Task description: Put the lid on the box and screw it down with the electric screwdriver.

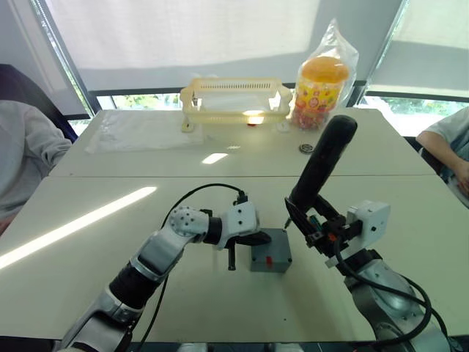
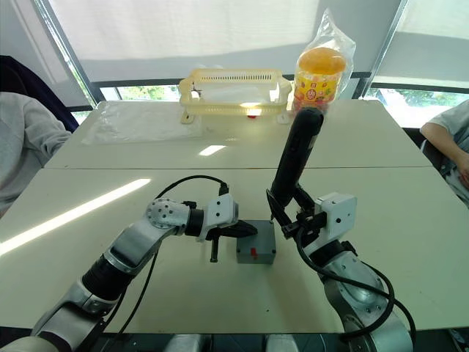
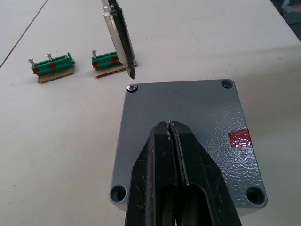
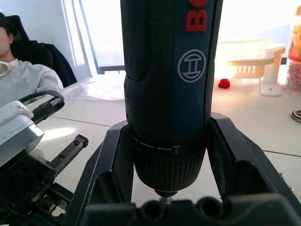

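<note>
Head view: lid (image 1: 270,248) sits on the box (image 1: 269,261), mid-table, near edge. Left gripper (image 1: 248,240) rests on the lid's left side. Right gripper (image 1: 314,222) clamps the electric screwdriver (image 1: 322,162), tilted, just right of the box.

Left wrist: fingers (image 3: 157,162) pressed together over the lid; bit tip probably just clear of the corner screw (image 3: 132,87). Two green connector pieces (image 3: 52,66) beyond.

Right wrist: fingers (image 4: 233,160) grip the screwdriver body.

You have one grey box (image 3: 188,141) with one lid on it, one screw (image 3: 132,87) seated and three corner holes bare, one electric screwdriver (image 1: 321,163), two green connector pieces (image 3: 51,66), one cream basket (image 1: 234,99) and one snack jar (image 1: 320,82).
</note>
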Controlling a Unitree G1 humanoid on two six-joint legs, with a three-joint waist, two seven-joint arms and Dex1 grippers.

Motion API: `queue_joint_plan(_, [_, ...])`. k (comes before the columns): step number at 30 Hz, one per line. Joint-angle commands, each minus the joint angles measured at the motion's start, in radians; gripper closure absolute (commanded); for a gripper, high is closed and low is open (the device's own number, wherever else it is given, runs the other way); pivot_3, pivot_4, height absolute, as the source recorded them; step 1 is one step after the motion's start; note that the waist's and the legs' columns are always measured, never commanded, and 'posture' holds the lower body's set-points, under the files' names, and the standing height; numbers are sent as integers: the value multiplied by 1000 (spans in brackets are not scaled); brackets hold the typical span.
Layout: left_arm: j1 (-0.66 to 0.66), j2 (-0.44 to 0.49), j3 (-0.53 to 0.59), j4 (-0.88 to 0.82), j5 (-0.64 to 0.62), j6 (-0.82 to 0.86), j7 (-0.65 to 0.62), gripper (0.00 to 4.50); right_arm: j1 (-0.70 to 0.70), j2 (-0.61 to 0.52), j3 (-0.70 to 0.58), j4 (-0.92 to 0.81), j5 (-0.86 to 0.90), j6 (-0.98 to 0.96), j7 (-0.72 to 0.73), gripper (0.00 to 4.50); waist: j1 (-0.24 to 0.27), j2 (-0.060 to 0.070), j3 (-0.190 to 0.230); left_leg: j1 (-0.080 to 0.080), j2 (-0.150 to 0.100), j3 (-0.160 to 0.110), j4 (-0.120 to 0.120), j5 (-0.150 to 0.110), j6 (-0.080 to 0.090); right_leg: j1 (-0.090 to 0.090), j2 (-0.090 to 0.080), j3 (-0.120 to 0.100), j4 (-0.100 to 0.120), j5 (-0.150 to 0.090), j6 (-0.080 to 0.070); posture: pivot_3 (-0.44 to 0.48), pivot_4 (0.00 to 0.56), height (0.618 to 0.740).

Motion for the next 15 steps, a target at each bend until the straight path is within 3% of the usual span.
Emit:
queue_joint_plan(1, [29, 19, -39, 38, 27, 31, -5, 4500, -5, 9, -13, -27, 0, -38, 7, 2725, 0, 0, 0, 0, 0, 0, 0, 0, 0, 0, 0, 0, 1, 0, 0, 0, 150, 740])
queue_joint_plan(15, [31, 14, -44, 37, 29, 36, 2, 4500, -23, 19, -23, 21, -18, -68, 21, 2725, 0, 0, 0, 1, 0, 0, 0, 0, 0, 0, 0, 0, 3, 0, 0, 0, 150, 740])
